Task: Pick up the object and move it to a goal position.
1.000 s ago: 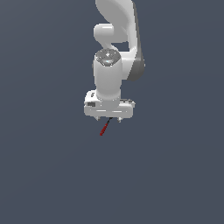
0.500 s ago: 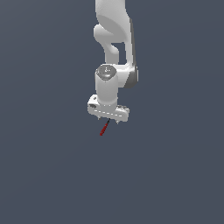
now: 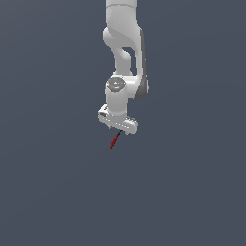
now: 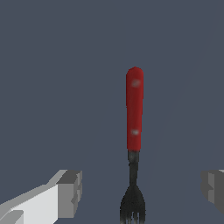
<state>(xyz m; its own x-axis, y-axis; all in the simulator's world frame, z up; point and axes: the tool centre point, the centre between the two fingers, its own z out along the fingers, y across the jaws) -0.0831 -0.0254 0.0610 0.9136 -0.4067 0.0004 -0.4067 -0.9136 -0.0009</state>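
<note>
The object is a small fork (image 3: 114, 141) with a dark-red handle and a blackish tine end. In the wrist view the fork (image 4: 134, 113) lies lengthwise, and its tines sit between my two fingers. My white gripper (image 3: 119, 129) hangs just above the fork's dark end. In the wrist view the gripper (image 4: 141, 192) is open. One grey pad (image 4: 70, 192) and the other pad (image 4: 214, 190) stand wide apart on either side of the tines and do not touch them.
A plain dark grey-blue surface fills both views. My white arm (image 3: 124, 57) rises straight up from the gripper.
My hand has turned about its vertical axis and sunk slightly toward the fork. The arm above it has straightened. The fork has not moved.
</note>
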